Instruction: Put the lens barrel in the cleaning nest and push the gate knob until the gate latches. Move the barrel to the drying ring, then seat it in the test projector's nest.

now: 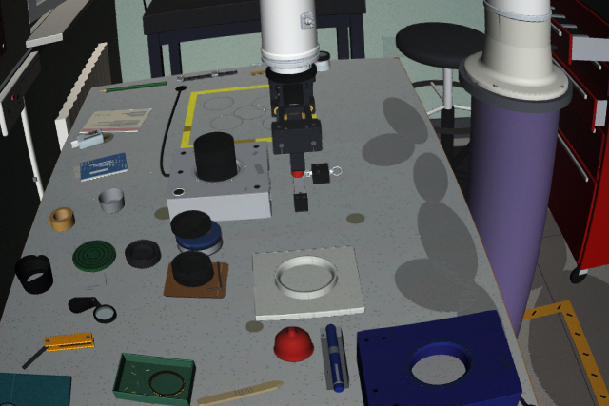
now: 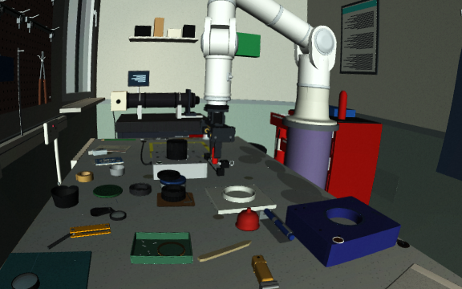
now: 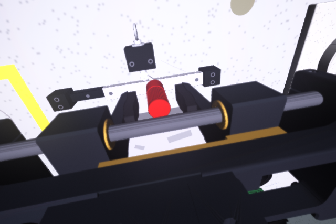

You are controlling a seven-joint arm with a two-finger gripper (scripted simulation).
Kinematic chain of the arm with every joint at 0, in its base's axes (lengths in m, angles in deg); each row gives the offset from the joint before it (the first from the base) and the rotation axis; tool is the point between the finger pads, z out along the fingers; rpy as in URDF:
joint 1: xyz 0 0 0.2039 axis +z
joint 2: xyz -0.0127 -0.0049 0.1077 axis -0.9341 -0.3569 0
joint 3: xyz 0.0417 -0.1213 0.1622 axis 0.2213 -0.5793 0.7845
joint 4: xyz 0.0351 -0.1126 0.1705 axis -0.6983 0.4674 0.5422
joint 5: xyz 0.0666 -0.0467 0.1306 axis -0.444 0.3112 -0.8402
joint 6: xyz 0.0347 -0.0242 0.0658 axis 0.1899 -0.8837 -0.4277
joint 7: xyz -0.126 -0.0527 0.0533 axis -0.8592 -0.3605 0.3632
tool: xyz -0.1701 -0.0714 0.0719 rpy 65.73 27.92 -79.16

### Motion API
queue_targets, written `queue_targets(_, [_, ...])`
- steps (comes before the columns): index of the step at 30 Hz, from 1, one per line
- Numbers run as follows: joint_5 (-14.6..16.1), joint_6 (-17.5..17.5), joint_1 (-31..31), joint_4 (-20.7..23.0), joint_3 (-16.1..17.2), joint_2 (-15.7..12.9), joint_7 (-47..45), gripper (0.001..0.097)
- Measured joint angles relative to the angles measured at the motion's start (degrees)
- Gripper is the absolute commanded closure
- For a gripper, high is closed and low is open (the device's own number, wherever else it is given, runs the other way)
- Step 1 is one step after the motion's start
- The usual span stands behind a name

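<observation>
The black lens barrel (image 1: 215,156) stands upright in the grey cleaning nest block (image 1: 219,182). Just right of the block runs the gate rail with its red knob (image 1: 297,173) (image 3: 158,98). A small black latch block with a pull ring (image 1: 322,172) (image 3: 139,56) sits beside the knob. The white drying ring (image 1: 306,277) lies on its pale plate nearer the front. The blue projector block with its round nest (image 1: 439,362) sits at the front right corner. My gripper (image 3: 157,99) hangs directly over the knob, fingers either side of it. It is open and holds nothing.
The cleaning nest block's right side stands close beside the gripper. Black lens caps (image 1: 192,269), a red dome (image 1: 293,343) and a blue pen (image 1: 335,359) lie toward the front. The robot's purple base (image 1: 514,205) stands off the table's right edge.
</observation>
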Motion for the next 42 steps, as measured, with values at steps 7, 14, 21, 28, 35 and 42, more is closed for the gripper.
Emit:
queue_targets(7, [0.0, 0.0, 0.0, 0.0, 0.0, 0.0, 0.0, 0.0506])
queue_targets(14, [-0.1, 0.1, 0.0, 0.0, 0.1, 0.0, -0.1, 0.0506])
queue_targets(21, [-0.5, 0.6, -0.3, -0.1, 0.5, 0.4, -0.5, 0.0506])
queue_targets(28, [-1.5, 1.7, -0.8, -0.3, 1.6, 1.4, -1.5, 0.0506])
queue_targets(35, [-3.2, 3.7, -1.8, -0.5, 3.4, 3.0, -3.2, 0.0506])
queue_targets(42, [-5.6, 6.3, -3.0, -0.7, 5.7, 5.1, -5.4, 0.0506])
